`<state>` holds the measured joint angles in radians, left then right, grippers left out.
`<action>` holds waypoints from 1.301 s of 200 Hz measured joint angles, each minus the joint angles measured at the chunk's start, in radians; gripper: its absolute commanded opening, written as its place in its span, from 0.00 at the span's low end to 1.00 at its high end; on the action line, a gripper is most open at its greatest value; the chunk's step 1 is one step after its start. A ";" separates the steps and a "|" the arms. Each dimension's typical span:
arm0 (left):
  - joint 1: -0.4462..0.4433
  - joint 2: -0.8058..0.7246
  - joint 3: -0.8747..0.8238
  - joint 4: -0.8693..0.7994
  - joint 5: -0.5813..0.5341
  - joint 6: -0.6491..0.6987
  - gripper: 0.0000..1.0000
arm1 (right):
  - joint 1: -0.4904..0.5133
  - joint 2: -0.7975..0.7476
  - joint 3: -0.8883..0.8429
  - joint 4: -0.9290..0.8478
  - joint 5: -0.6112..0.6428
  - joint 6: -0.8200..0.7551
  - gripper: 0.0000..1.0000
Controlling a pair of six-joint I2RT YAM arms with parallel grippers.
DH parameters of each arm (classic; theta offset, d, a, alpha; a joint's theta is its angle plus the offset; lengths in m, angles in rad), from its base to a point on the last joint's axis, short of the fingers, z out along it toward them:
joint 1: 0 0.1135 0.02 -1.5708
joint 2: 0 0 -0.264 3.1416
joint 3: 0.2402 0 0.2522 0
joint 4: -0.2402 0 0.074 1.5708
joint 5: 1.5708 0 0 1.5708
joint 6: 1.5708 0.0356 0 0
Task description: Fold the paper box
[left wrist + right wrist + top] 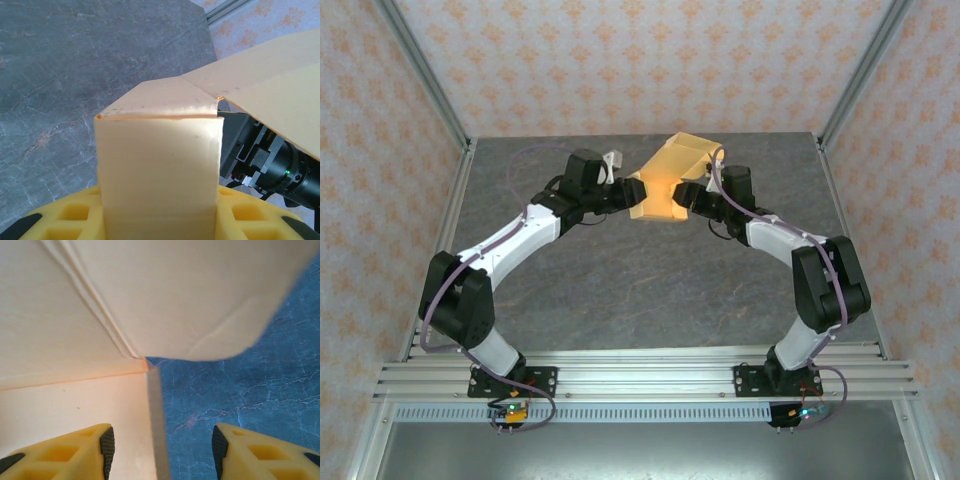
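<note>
Both the left gripper (pixel 625 196) and right gripper (pixel 683 195) meet the tan-orange thin cardboard paper box (pixel 672 165), raised near the grey worktop's (pixel 640 290) far edge. Left wrist: a panel stands between the jaws, clamped in its grip. Right wrist: jaws apart astride a panel edge (pixel 156 430); light, creasable card, so pinch beside folds.

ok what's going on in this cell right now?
Both arms meet over the table at the paper box, a partly folded tan cardboard piece. The left pincer appears clamped on one of its panels. The right pincer is open, its fingers straddling a cardboard edge. Folding is underway, not finished.
</note>
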<state>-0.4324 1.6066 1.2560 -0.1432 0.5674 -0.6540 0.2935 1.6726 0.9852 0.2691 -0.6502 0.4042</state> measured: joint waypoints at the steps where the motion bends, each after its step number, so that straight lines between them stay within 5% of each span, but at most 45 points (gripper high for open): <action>1: 0.000 0.000 0.000 0.000 0.000 0.000 0.21 | 0.000 0.000 0.000 0.000 0.000 0.002 0.45; 51: -0.005 0.000 0.000 0.003 0.000 -0.007 0.21 | 0.000 0.002 0.000 -0.043 0.008 -0.033 0.37; 101: -0.007 0.002 -0.001 0.015 0.008 -0.022 0.21 | 0.029 0.013 0.032 -0.102 0.079 -0.089 0.15; 174: -0.008 0.007 -0.006 0.036 -0.034 -0.018 0.21 | 0.090 0.092 0.111 -0.142 0.168 -0.147 0.21; 229: -0.016 0.007 -0.040 0.091 -0.056 -0.019 0.21 | 0.092 0.104 0.114 -0.150 0.150 -0.152 0.00; 250: -0.016 0.007 -0.049 0.116 -0.059 -0.026 0.21 | 0.092 0.105 0.134 -0.173 0.164 -0.162 0.00; 260: -0.016 0.007 -0.055 0.132 -0.061 -0.029 0.21 | 0.092 0.105 0.148 -0.191 0.177 -0.172 0.11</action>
<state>-0.4480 1.6135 1.2015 -0.0116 0.5064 -0.6830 0.3859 1.7771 1.1328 0.0780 -0.4728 0.2325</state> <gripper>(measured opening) 0.396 0.079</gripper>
